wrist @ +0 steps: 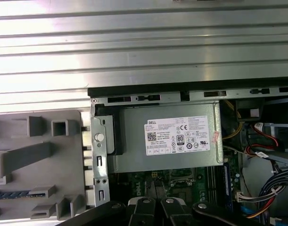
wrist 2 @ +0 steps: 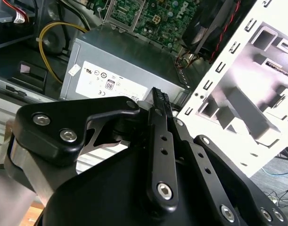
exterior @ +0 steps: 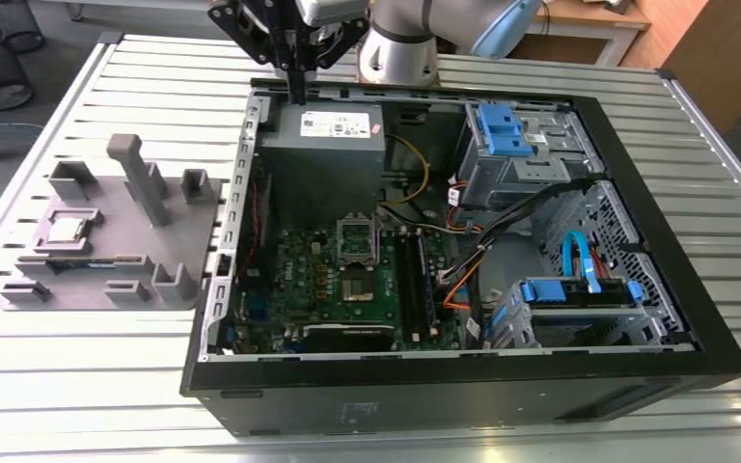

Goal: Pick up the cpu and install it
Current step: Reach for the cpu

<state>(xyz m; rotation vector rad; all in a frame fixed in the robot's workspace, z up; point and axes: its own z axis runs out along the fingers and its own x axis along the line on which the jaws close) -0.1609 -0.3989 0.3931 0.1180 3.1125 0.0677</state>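
Flat silvery cpu (exterior: 66,229), grey blocky tray (exterior: 113,227), black tool (exterior: 298,95)

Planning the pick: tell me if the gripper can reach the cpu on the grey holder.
Probably yes. The cpu lies uncovered on the grey holder outside the computer case; the gripper hangs over the power supply, and the holder's posts stand beside the chip.

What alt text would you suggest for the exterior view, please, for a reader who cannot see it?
The gripper, shut and empty, hangs over the power supply at the far edge of an open computer case on a slatted metal table. The cpu lies on a grey holder tray at the exterior view's left of the case, apart from the gripper.
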